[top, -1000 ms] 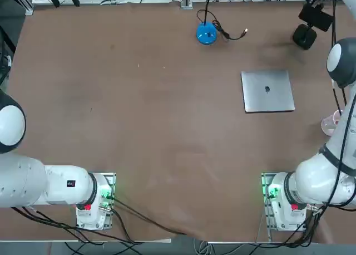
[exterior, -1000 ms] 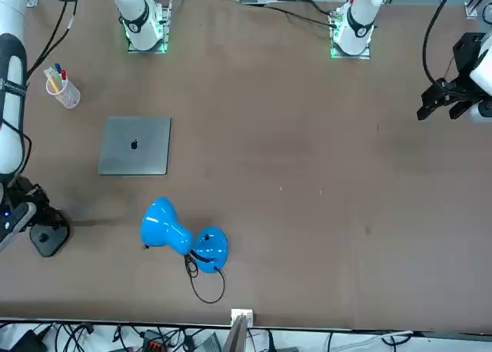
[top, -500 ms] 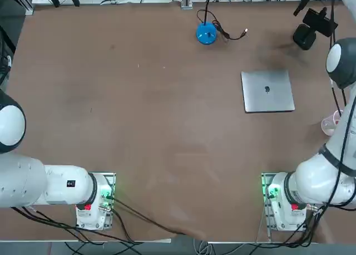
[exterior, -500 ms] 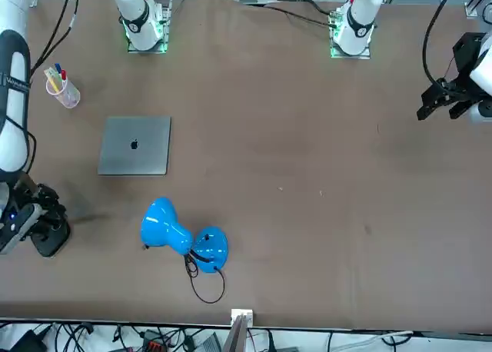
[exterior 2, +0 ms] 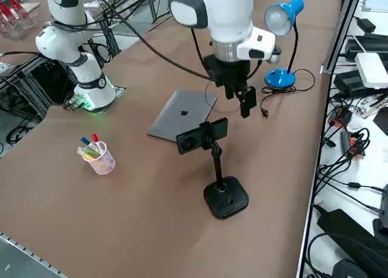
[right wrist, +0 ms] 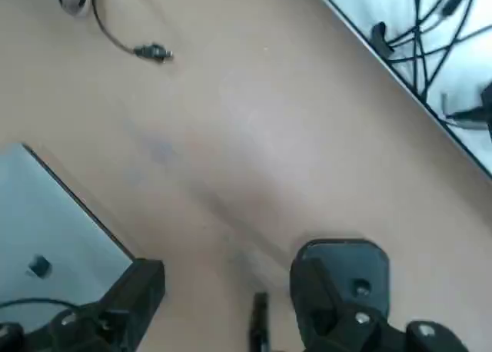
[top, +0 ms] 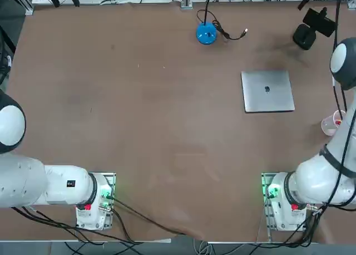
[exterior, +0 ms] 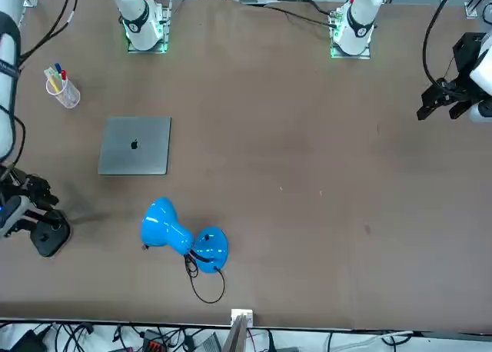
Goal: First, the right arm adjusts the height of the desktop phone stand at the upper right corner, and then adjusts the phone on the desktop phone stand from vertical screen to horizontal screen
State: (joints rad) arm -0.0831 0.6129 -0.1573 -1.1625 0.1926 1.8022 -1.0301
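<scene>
Across the big brown bench, the right arm reaches out to the far right corner, and that's where the action is! The closed laptop lies just to the near left of it, out of the contest, and the blue lamp stands farther left along the far side.

Now the phone stand, upright on its weighted base, its short pole rising to the clamp. And up top, the phone: it's sideways, long edge running across! The turn to horizontal looks done, I'd say. The height? The head sits fairly low over the base, but whether that adjustment is finished, these views alone can't settle.

The right gripper's fingers are spread wide, nothing between them in a grip, poised just left of the phone. If both settings are right, all that's left is to pull clear, and a careless brush on the way out could tilt that phone.

Over to the right edge, nearer than the stand: a clear pinkish cup, well away from the work, with a handful of pens in it, blue, red, yellow and green among them, leaning on the rim.
</scene>
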